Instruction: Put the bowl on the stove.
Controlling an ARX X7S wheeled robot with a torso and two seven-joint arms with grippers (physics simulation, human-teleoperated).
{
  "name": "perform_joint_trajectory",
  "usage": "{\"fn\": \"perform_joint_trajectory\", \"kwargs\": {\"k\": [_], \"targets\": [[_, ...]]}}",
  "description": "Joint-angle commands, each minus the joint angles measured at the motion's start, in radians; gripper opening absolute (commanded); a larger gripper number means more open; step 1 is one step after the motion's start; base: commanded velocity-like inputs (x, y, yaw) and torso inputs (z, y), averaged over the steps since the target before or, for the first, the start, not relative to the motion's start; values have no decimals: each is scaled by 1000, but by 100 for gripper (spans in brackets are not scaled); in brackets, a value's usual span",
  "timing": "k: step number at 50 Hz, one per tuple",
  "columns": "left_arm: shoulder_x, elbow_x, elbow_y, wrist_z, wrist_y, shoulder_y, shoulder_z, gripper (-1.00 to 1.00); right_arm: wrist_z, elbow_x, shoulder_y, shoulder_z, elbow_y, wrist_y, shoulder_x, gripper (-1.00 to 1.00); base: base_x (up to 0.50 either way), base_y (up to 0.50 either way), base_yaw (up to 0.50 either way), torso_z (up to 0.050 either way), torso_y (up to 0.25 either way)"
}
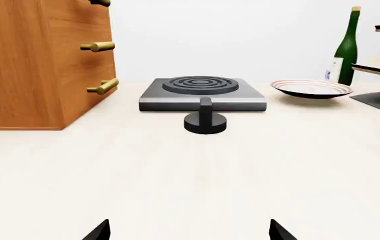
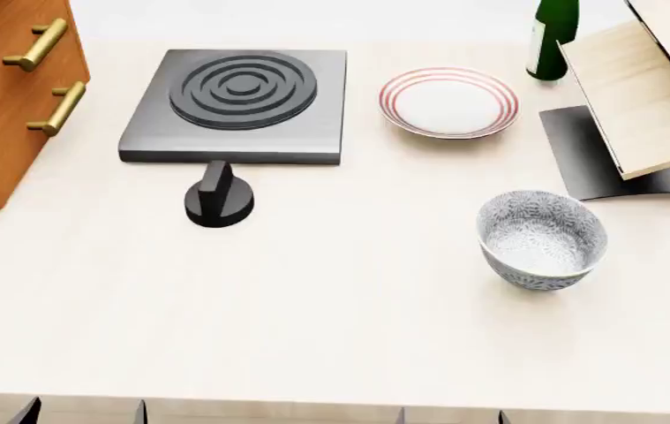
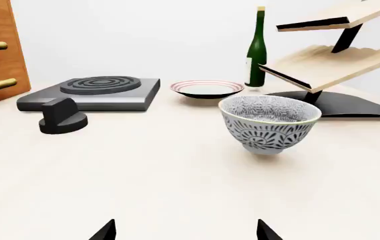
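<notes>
Pale table (image 2: 347,336) fills the near ground, and both my grippers, left (image 1: 188,231) and right (image 3: 185,231), sit low at its near edge, jaws spread wide and empty. I judge nothing has started: the reach comes first. Ahead of the right gripper stands the bowl (image 2: 542,239), upright, well apart from the stove (image 2: 238,104) at far left, beyond the knob (image 2: 218,201). Next I'd close the right gripper on the bowl's rim. The bottle (image 3: 257,49) label is unreadable.
</notes>
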Motion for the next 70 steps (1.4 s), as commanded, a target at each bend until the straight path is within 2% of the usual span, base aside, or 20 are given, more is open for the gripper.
{"fn": "perform_joint_trajectory", "kwargs": {"k": [1,20,21,39,45,48,51,52,54,56,57,60,61,63,65,66,69,70], "targets": [[-15,-19,-1,-18,0,-1,17,100,12,16,3,-25,6,0,16,100,0,0,0,0,0],[-63,-74,8,-59,-9,-2,72,100,39,107,11,-67,12,12,60,100,0,0,0,0,0],[-10,-24,7,2,-9,-1,10,100,-21,54,9,-7,9,20,9,100,0,0,0,0,0],[-61,-62,55,-64,4,15,59,100,58,90,6,-57,-19,38,54,100,0,0,0,0,0],[-70,-125,110,-53,7,22,46,100,98,120,21,-35,-144,195,72,100,0,0,0,0,0],[-67,-219,182,-48,3,12,7,100,112,156,55,-8,-274,335,102,100,0,0,0,0,0],[-61,-288,249,-46,69,6,-32,100,124,254,120,78,-435,514,141,100,0,0,0,0,0],[-53,-299,287,-49,133,1,-52,100,136,329,167,144,-523,616,159,100,0,0,0,0,0],[-58,-305,354,-59,174,-9,-66,100,156,424,234,233,-620,754,197,100,0,0,0,0,0],[-66,-338,413,-77,172,-21,-83,100,160,472,268,289,-679,830,242,100,0,0,0,0,0],[-75,-352,476,-106,157,-42,-105,100,164,535,302,372,-716,901,275,100,0,0,0,0,0],[-99,-411,560,-136,121,-66,-130,100,178,593,334,473,-749,969,315,100,0,0,0,0,0],[-116,-457,636,-171,110,-98,-171,100,168,614,329,552,-778,1010,383,100,0,0,0,0,0],[-125,-493,689,-200,119,-126,-208,100,158,664,339,637,-813,1062,434,100,0,0,0,0,0],[-143,-532,765,-233,140,-161,-262,100,157,761,366,803,-843,1161,488,100,0,0,0,0,0],[-144,-526,802,-248,169,-182,-293,100,151,812,371,910,-853,1215,526,100,0,0,0,0,0],[-137,-526,831,-255,215,-185,-321,100,140,891,373,1092,-852,1301,574,100,0,0,0,0,0],[-103,-446,835,-265,269,-200,-340,100,109,903,330,1196,-855,1326,613,100,0,0,0,0,0]]}}
